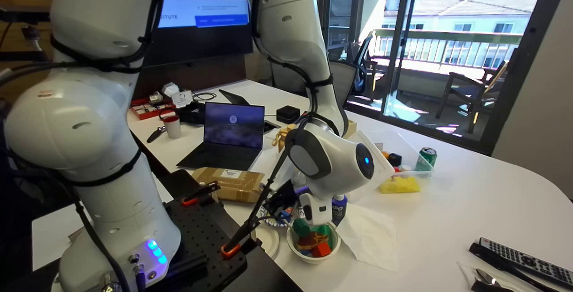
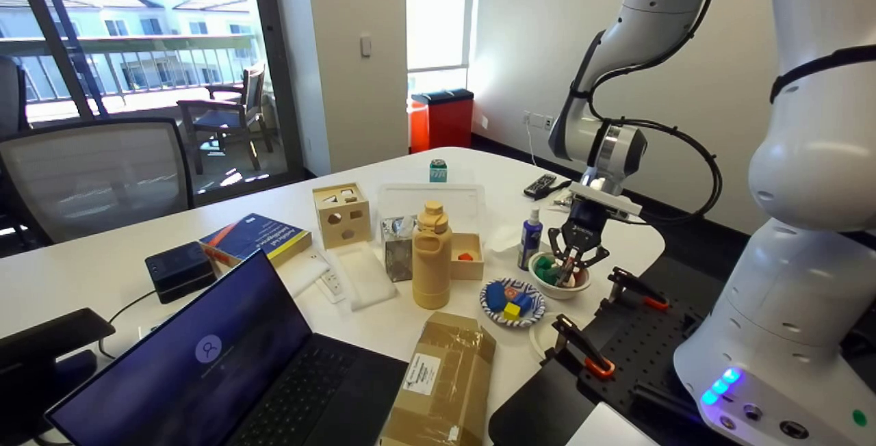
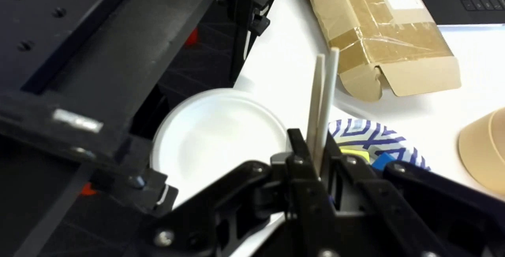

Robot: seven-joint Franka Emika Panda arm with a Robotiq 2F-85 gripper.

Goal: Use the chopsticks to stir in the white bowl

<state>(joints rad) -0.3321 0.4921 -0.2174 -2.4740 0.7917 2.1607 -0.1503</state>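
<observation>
My gripper (image 3: 315,146) is shut on the pale, thin chopsticks (image 3: 321,103). They stand side by side between the fingertips, with their upper ends sticking out in the wrist view. In an exterior view my gripper (image 2: 570,261) points down over the white bowl (image 2: 558,291), with its fingertips at the bowl's opening. The lower ends of the chopsticks are hard to make out there. The white bowl (image 1: 313,258) also shows in an exterior view, with red, green and blue pieces inside; the fingertips are mostly hidden there. In the wrist view the bowl is hidden behind the gripper.
A patterned plate (image 2: 491,315) with blue and yellow blocks stands beside the bowl. A white plate (image 3: 217,131) lies near the table edge. A purple spray bottle (image 2: 530,237), a cardboard package (image 2: 445,377) and a tan bottle (image 2: 432,268) stand nearby. Black clamps (image 2: 633,282) line the mount.
</observation>
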